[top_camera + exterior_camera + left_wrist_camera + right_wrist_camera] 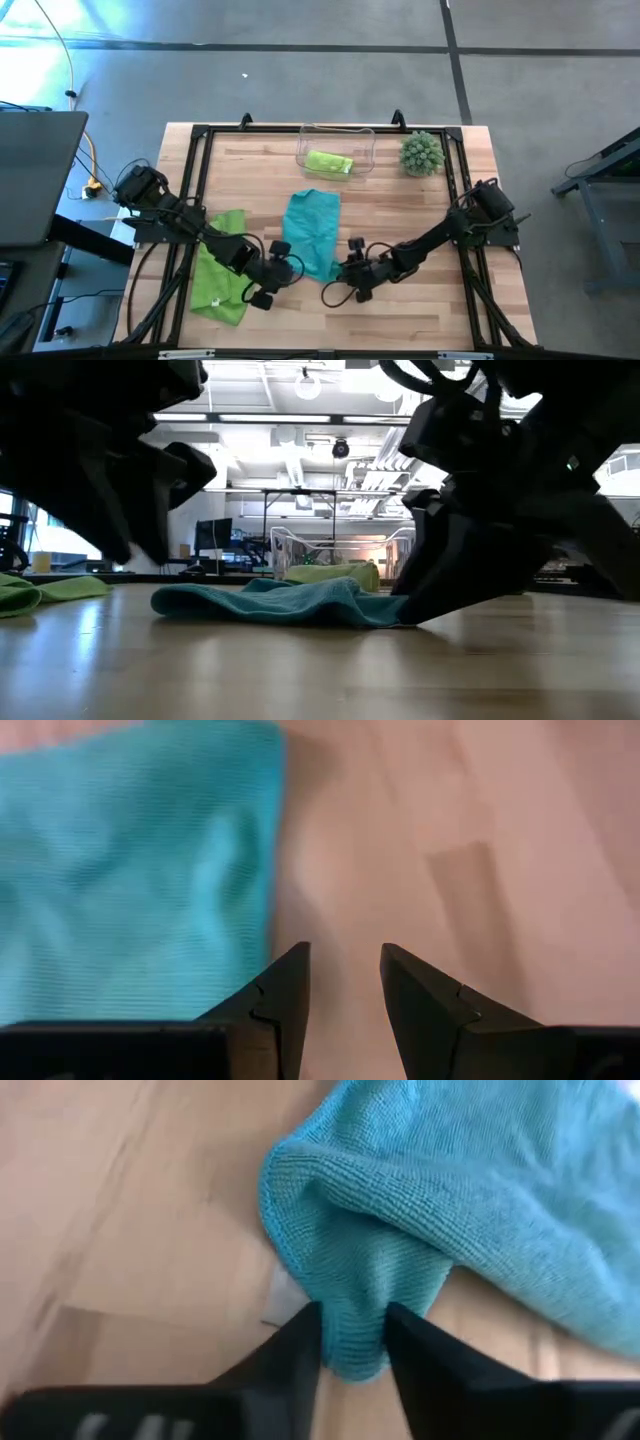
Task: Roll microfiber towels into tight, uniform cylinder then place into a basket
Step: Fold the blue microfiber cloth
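High view: a wooden table (400, 310) is seen from above, with both arms reaching toward its middle.
Teal towel (313, 232): laid loosely crumpled at the table's centre; taken as the landmark for all entries below.
Right gripper (352, 1342): set at the teal towel's near corner, on the side of the right arm; its two fingers are closing around a fold of the teal cloth, as shown in the right wrist view.
Left gripper (343, 982): held low just beside the teal towel's near edge, on the side of the left arm; its fingers are parted with bare wood between them, and nothing is gripped.
Flat green towel (221, 280): spread out beside the teal towel, on the left arm's side, partly covered by the left arm.
Basket (336, 133): clear plastic, placed beyond the teal towel's far edge, near the table's back rail.
Rolled green towel (329, 163): lying inside the basket.
Plant ball (422, 153): spiky green, stood beyond the teal towel, just beside the basket on the right arm's side.
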Motion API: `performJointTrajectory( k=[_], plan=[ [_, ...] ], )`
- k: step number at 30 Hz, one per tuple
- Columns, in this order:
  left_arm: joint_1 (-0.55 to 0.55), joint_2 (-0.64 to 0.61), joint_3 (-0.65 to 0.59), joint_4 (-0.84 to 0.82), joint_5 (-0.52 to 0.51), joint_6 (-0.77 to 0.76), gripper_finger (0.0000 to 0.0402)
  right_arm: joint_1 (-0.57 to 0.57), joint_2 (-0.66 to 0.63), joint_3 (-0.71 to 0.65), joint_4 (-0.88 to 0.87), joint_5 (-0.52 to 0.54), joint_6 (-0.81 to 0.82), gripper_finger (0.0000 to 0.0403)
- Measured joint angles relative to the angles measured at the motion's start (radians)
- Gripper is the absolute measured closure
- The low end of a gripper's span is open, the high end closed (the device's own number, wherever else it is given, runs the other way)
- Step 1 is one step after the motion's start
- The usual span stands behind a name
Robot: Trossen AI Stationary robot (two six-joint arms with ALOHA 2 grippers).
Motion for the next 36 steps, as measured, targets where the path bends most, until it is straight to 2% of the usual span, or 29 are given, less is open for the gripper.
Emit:
performJointTrajectory(
  k=[3,5,9,13,18,26,31,36],
  plan=[
    [-0.001,0.000,0.000,0.001,-0.077,0.012,0.0286,0.005,0.000,0.026,-0.051,-0.036,0.079,0.0376],
    [-0.001,0.000,0.000,0.005,-0.114,0.012,0.0286,0.004,-0.009,0.053,-0.105,-0.065,0.116,0.0395],
    [-0.001,0.000,0.000,0.023,-0.156,0.011,0.0286,0.015,-0.033,0.154,-0.301,-0.087,0.168,0.0384],
    [-0.001,0.000,0.000,0.076,-0.175,0.012,0.0286,0.017,-0.060,0.305,-0.517,-0.077,0.183,0.0399],
    [-0.001,0.000,0.001,0.179,-0.180,0.012,0.0286,0.014,-0.058,0.492,-0.752,-0.045,0.198,0.0399],
    [-0.015,0.000,0.001,0.234,-0.206,0.004,0.0287,0.007,-0.057,0.769,-1.110,0.148,0.191,0.0400],
    [-0.017,0.000,0.001,0.237,-0.290,0.004,0.0287,-0.013,-0.058,0.941,-1.227,0.210,0.175,0.0401],
    [-0.025,0.000,0.001,0.239,-0.483,0.004,0.0287,-0.054,-0.058,1.105,-1.288,0.262,0.174,0.0402]
  ],
)
